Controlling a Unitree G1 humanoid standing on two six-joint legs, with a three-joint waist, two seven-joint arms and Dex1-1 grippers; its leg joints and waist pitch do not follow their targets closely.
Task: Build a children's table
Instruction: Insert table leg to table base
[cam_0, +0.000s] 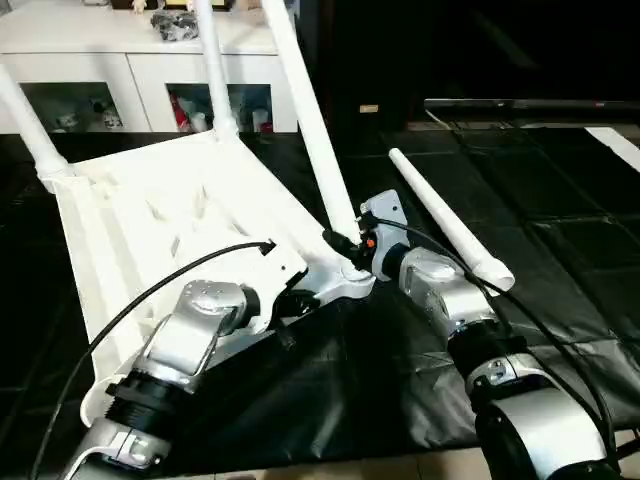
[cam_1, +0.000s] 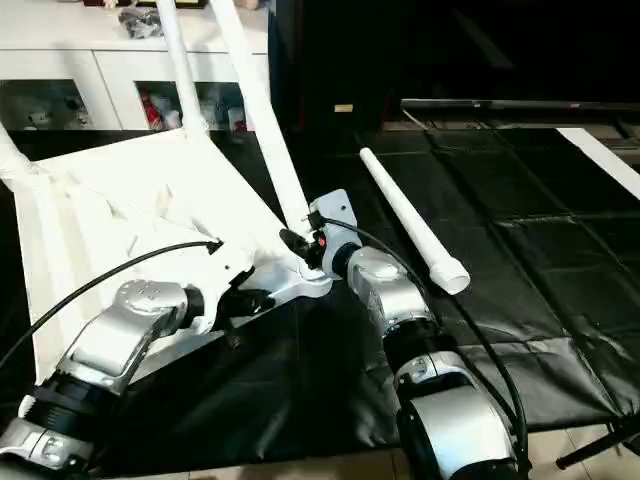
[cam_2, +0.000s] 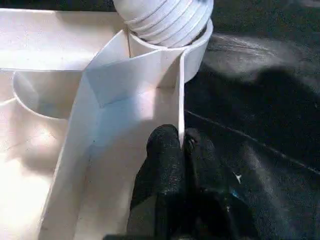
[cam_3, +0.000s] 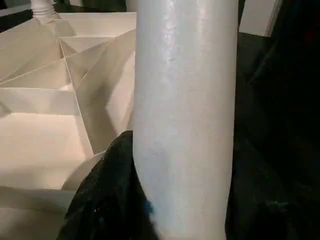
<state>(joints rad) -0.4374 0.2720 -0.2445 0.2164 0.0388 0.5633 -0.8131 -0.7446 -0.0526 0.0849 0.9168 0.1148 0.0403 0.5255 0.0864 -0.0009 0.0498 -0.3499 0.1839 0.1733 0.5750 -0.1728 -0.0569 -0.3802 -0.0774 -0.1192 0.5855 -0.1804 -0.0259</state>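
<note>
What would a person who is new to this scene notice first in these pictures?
First, the white table top, lying upside down on the black sheet with three legs rising from its corners. At the near corner the right pincer grips the base of one leg, while the left pincer pinches the top's rim beside that socket. A fourth leg lies loose on the sheet, right of the top.

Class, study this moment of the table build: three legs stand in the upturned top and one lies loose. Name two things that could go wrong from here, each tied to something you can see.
1. The right tool grips the leg low, near its socket. That leg leans, so it may cross-thread or pop out.
2. The left tool pinches only a thin rim of the tabletop; the top could slip or turn.
</note>
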